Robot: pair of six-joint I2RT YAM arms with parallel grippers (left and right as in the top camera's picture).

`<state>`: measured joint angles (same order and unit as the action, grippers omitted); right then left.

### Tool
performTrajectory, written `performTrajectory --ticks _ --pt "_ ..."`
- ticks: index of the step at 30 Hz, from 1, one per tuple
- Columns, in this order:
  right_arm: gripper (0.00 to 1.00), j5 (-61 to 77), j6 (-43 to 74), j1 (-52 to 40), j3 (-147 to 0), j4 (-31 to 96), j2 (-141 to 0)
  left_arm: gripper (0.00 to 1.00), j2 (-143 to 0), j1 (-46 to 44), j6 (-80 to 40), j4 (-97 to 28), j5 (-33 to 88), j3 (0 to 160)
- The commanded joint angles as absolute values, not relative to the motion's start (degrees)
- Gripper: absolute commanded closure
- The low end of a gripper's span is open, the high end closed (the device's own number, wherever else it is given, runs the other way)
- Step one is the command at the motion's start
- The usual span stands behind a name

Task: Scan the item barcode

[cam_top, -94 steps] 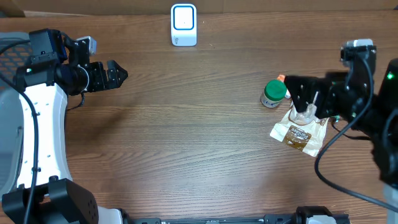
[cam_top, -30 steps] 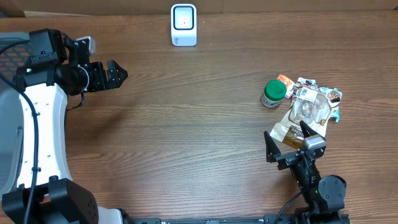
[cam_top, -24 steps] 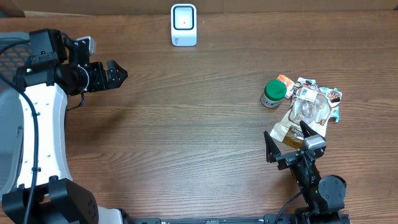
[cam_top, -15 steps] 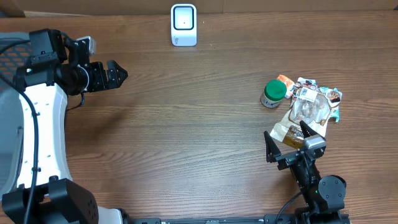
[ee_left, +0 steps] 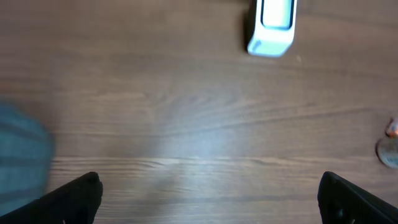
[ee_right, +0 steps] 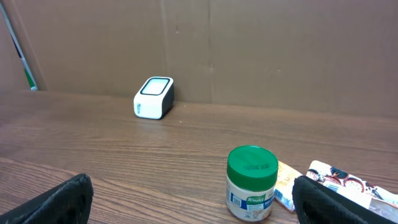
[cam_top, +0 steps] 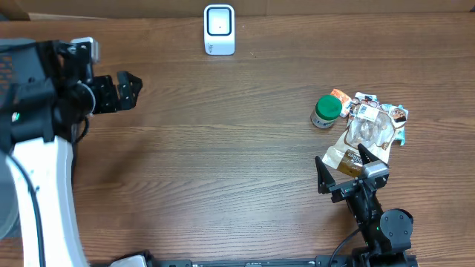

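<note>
L arm: moved toward left edge vs. half a sec ago. Left gripper (cam_top: 130,89) now sits slightly further left, fingers spread wide, nothing between them. L wrist view is blurred and looks down on bare tabletop (ee_left: 186,124), w/ scanner (ee_left: 271,25) at top of view.

R arm: no change over the last sec. Right gripper (cam_top: 344,170) is low at near edge, jaws spread, empty, facing the items. Approx. 3 s ago it hung over the pile; now it is pulled back.

Items: green-lid jar (cam_top: 326,111) upright on right side of tabletop, same spot as before, just beside pile of snack pouches (cam_top: 369,130). Scanner stands at far edge, centre, well apart from jar and pouches.
</note>
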<state>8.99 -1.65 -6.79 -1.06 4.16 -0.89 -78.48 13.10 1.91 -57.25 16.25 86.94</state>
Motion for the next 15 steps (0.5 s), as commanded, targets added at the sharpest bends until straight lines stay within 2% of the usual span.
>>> performTrajectory --ticks 1,8,15 --pt "0.0 9.02 -1.37 -7.03 -0.47 3.99 -0.16 0.0 -73.03 12.36 2.61 -57.32 12.01 87.44" --pt "0.0 9.02 -1.37 -7.01 -0.47 3.97 -0.16 0.01 -64.79 8.82 2.85 -60.75 7.01 87.37" --pt "0.0 9.02 -1.37 -7.01 -0.47 3.97 -0.16 0.01 -58.11 4.73 5.58 -52.73 8.32 83.2"
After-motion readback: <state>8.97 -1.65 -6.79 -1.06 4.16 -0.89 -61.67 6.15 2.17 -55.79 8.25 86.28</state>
